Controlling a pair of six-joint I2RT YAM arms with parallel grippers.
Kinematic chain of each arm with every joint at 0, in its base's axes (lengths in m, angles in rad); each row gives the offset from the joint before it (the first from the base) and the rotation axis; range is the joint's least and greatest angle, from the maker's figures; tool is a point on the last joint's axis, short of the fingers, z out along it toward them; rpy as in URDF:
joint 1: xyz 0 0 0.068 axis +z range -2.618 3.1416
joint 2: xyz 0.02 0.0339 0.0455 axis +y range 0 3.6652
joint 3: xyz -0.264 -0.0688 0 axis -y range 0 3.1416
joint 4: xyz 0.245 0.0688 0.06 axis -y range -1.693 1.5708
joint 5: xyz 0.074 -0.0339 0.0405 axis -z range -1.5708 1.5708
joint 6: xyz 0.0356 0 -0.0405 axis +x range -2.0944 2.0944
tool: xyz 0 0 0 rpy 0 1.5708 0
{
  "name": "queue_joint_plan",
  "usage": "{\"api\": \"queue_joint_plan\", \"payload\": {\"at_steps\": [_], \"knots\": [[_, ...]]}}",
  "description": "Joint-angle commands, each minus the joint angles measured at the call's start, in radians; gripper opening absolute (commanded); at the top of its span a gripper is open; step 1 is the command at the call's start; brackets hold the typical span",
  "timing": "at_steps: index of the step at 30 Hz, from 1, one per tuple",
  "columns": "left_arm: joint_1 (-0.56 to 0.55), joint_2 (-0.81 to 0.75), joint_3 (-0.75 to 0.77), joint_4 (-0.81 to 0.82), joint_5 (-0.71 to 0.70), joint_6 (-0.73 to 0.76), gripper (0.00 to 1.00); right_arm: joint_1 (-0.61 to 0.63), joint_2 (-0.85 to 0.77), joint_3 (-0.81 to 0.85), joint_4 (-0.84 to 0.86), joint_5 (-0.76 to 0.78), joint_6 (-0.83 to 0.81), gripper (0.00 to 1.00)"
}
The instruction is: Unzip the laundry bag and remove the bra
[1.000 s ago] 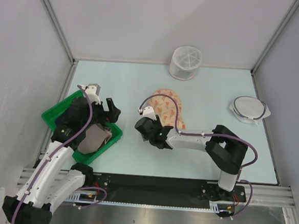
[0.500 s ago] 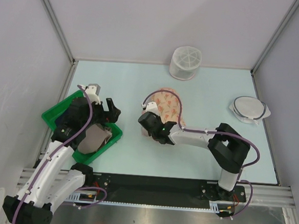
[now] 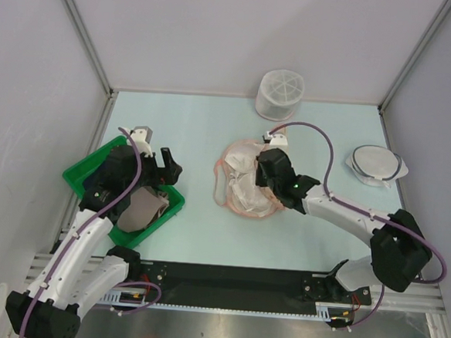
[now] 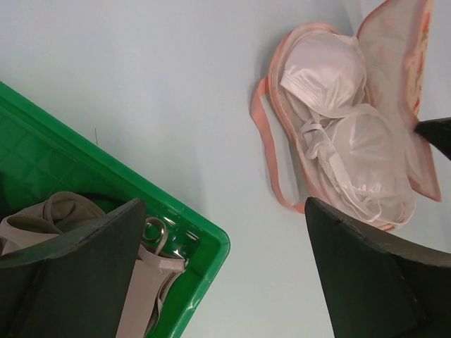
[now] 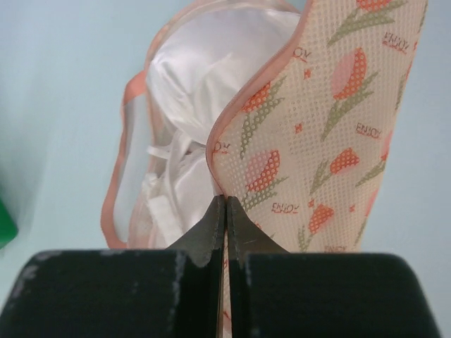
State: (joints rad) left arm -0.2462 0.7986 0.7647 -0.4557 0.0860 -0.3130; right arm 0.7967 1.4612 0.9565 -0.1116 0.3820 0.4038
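The laundry bag (image 3: 234, 151) lies mid-table, unzipped, its printed peach flap (image 5: 331, 120) raised on edge. My right gripper (image 5: 226, 201) is shut on the flap's pink zip edge and sits over the bag's right side (image 3: 265, 172). The whitish bra (image 3: 243, 189) lies exposed inside the pouch (image 4: 331, 77), its cups and thin straps showing (image 5: 204, 63). The pink zip edging trails loose on the bag's left. My left gripper (image 3: 167, 169) hovers open over the green bin's right corner, nothing between its fingers (image 4: 222, 225).
A green bin (image 3: 86, 176) at the left holds a tan-beige cloth (image 4: 63, 211) and something dark. A white mesh cylinder (image 3: 279, 94) stands at the back. A flat white mesh disc (image 3: 374, 164) lies at the right.
My right gripper closed on the flap's edge and swung from the bag's left side to its right, folding the flap up and uncovering the bra. The left arm stayed still.
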Motion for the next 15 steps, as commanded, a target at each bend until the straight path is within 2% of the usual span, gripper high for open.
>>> {"api": "queue_joint_plan", "payload": {"at_steps": [1,10,15], "knots": [[0.01,-0.006,-0.002,0.026,0.017,0.005,1.0,-0.05,-0.087,-0.061,0.006,0.003,0.007,0.0],[0.012,0.01,-0.001,0.023,0.018,0.006,1.0,-0.154,-0.234,-0.165,-0.074,0.075,0.007,0.0],[0.012,0.002,-0.002,0.022,0.02,0.006,1.0,-0.186,-0.311,-0.22,-0.131,0.142,0.027,0.03]]}}
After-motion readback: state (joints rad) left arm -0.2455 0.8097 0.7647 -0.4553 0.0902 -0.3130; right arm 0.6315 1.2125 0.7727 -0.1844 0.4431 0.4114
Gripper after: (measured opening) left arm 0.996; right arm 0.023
